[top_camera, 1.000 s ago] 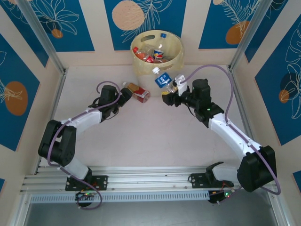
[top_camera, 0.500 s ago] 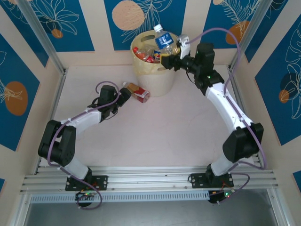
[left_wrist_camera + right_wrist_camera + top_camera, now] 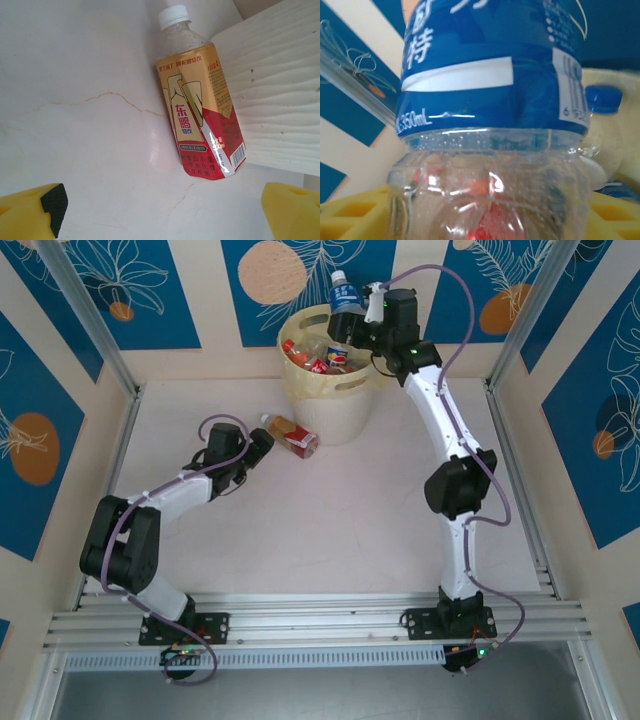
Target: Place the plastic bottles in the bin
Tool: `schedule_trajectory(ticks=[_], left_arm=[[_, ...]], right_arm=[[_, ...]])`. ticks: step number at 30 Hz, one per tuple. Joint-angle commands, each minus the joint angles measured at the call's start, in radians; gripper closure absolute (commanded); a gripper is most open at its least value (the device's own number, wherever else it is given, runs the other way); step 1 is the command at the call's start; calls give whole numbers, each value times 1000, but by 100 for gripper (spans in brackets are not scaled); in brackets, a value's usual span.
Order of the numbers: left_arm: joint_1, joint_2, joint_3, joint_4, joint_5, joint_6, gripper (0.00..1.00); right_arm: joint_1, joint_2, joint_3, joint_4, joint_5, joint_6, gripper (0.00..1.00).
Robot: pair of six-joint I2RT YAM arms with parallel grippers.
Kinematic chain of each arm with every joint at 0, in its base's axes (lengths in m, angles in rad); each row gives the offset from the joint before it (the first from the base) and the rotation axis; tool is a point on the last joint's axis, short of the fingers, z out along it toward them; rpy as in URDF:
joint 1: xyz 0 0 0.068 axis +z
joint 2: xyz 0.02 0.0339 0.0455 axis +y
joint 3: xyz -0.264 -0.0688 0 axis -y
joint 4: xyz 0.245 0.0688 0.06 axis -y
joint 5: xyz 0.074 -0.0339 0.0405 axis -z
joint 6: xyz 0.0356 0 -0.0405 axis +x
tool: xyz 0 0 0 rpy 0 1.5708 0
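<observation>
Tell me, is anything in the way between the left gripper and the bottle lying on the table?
Nothing visible is. The open left gripper faces the gold-and-red bottle, with only bare table between them. The bin stands just past the bottle.

Shows left arm (image 3: 172, 490) folded low, left gripper (image 3: 259, 447) spread wide; shows right arm (image 3: 437, 415) stretched far and high, right gripper (image 3: 355, 328) releasing blue-labelled bottle (image 3: 343, 295) upright.

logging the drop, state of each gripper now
left gripper: open, holding nothing
right gripper: opening around blue-labelled clear plastic bottle, above pale yellow round plastic bin
</observation>
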Motion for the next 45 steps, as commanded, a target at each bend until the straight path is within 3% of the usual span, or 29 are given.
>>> schedule_trajectory(ticks=[1,4,10,14,18,23,29,36,45], left_arm=[[12,-23,-11,19,10,0,0],[12,-23,-12,19,15,-1,0],[13,-17,-7,19,41,11,0],[10,5,26,-12,73,56,0],[-17,16,68,-70,31,104,0],[-27,36,84,-72,25,108,0],[-56,80,153,-130,-18,163,0],[-111,162,231,-176,-122,177,0],[-102,387,504,-284,-61,87,0]], right_arm=[[18,63,111,-63,13,99,15],[19,92,149,3,-47,117,7],[19,62,138,57,-73,119,4],[21,-6,61,54,-78,78,2],[23,-105,-58,63,-85,45,1],[40,-180,-157,7,-170,2,1],[84,-220,-209,-74,-51,-75,1],[117,-478,-534,108,9,-108,1],[109,-909,-1080,319,128,-104,1]])
